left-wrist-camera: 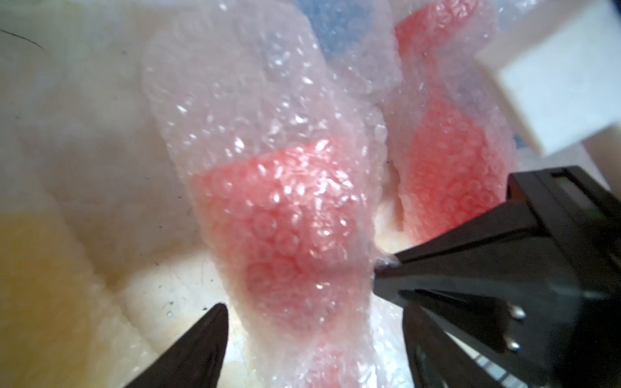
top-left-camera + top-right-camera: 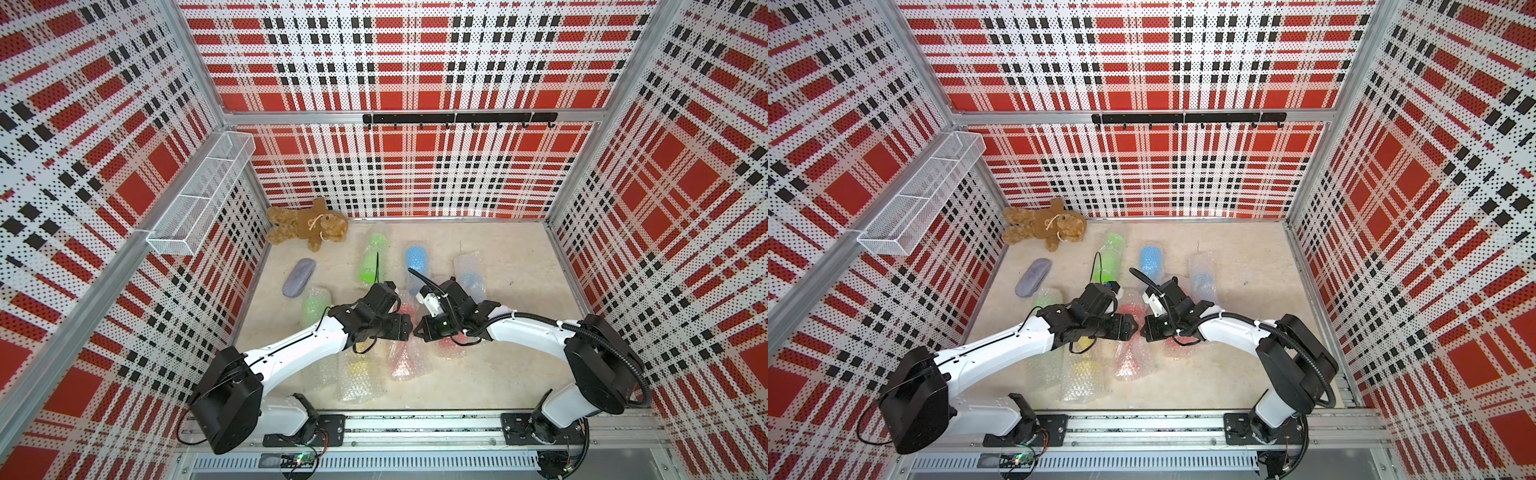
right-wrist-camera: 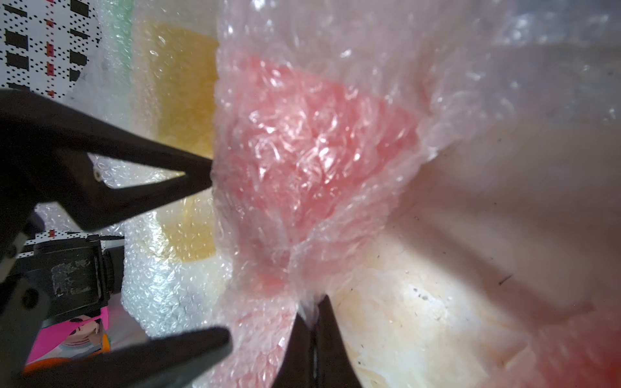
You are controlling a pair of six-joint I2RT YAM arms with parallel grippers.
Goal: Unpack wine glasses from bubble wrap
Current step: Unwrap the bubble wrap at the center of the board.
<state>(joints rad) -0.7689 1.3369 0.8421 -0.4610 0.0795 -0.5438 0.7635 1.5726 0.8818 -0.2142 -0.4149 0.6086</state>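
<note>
The right gripper pinches, fingers together, the bubble wrap around a red glass; the left gripper has fingers apart at its opposite edge

left gripper — jaws spread wide | right gripper — jaws pinched shut | arms angled inward, tips near

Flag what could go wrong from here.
The right gripper pinches only a thin edge of the bubble wrap; it may slip or tear.
The left gripper is open around the red goblet, so a pull could drag the whole bundle.
The wrapped yellow goblet lies close; it could get shoved.
</note>
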